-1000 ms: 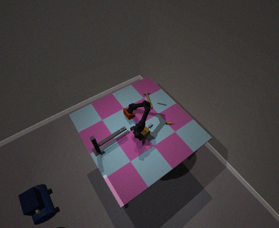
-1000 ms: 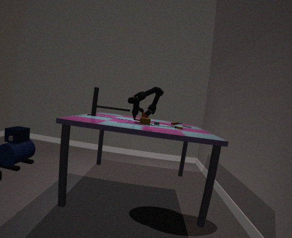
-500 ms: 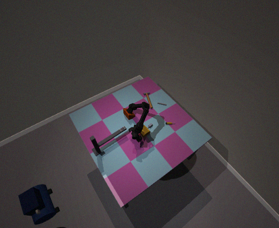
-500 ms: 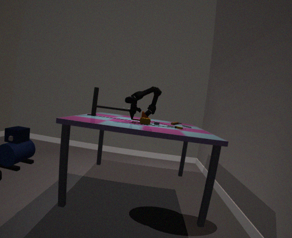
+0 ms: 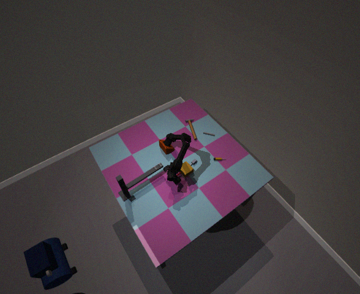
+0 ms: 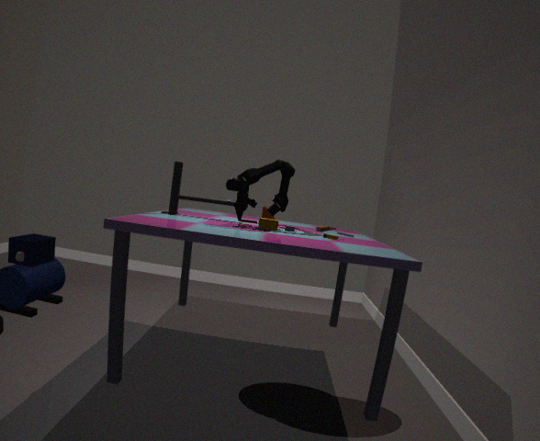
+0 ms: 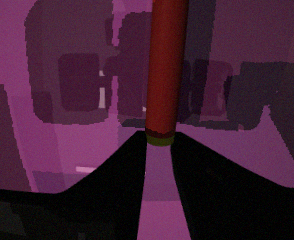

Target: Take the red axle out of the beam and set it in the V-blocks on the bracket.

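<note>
The end effector [image 5: 174, 177] [image 6: 240, 219] [image 7: 158, 139] points down just above the desk [image 5: 210, 201] [image 6: 261, 243], its fingers nearly closed, with one end of the red axle [image 5: 178, 174] [image 6: 248, 220] [image 7: 166, 70] pinched between the tips. A yellow-green band shows at the gripped end. From the end effector, the axle runs low and roughly level toward the yellow block [image 5: 186, 168] [image 6: 267, 224], just beside it; I cannot tell whether the far end is clear of the block. A small grey piece [image 5: 194, 162] [image 6: 289, 229] sits past the block from the end effector. On the opposite side of the end effector, a grey bar [image 5: 144, 176] [image 6: 206, 200] reaches toward it from an upright dark post [image 5: 122, 186] [image 6: 175, 187], raised above the desk. Farther off, beyond the block, are a hammer [image 5: 192, 129] and a yellow-handled screwdriver [image 5: 218, 158].
</note>
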Robot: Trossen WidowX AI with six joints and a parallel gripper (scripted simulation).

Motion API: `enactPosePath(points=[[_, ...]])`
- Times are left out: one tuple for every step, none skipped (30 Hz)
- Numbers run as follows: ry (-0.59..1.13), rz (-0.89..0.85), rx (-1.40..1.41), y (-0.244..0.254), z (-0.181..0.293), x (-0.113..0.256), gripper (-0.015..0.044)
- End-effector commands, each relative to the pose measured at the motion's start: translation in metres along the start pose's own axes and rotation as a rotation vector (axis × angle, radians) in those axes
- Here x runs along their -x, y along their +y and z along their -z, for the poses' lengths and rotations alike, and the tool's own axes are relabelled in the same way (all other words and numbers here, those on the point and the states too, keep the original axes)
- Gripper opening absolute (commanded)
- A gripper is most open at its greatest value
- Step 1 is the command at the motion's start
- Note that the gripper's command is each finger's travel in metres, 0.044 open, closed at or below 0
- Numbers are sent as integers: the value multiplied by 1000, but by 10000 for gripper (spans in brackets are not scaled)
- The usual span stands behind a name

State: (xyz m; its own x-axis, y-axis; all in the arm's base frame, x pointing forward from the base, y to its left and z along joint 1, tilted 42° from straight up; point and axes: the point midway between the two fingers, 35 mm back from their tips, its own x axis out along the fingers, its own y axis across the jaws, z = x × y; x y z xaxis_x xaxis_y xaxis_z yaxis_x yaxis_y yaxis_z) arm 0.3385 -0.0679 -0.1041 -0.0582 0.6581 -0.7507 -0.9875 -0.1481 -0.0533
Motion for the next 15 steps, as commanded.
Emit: enactPosePath(points=[[2, 0, 3, 1, 8, 0, 0], [2, 0, 3, 1, 9, 0, 0], [2, 0, 3, 1, 9, 0, 0], [2, 0, 3, 1, 9, 0, 0], [2, 0, 3, 1, 9, 0, 0], [2, 0, 3, 1, 9, -1, 0], [2, 0, 3, 1, 9, -2, 0], [2, 0, 3, 1, 9, -2, 0], [2, 0, 3, 1, 9, -4, 0], [2, 0, 3, 1, 9, -5, 0], [2, 0, 3, 1, 8, -7, 0], [2, 0, 3, 0, 8, -8, 0], [1, 0, 4, 0, 8, -10, 0], [1, 0, 4, 0, 8, -11, 0], [1, 0, 4, 0, 8, -12, 0]])
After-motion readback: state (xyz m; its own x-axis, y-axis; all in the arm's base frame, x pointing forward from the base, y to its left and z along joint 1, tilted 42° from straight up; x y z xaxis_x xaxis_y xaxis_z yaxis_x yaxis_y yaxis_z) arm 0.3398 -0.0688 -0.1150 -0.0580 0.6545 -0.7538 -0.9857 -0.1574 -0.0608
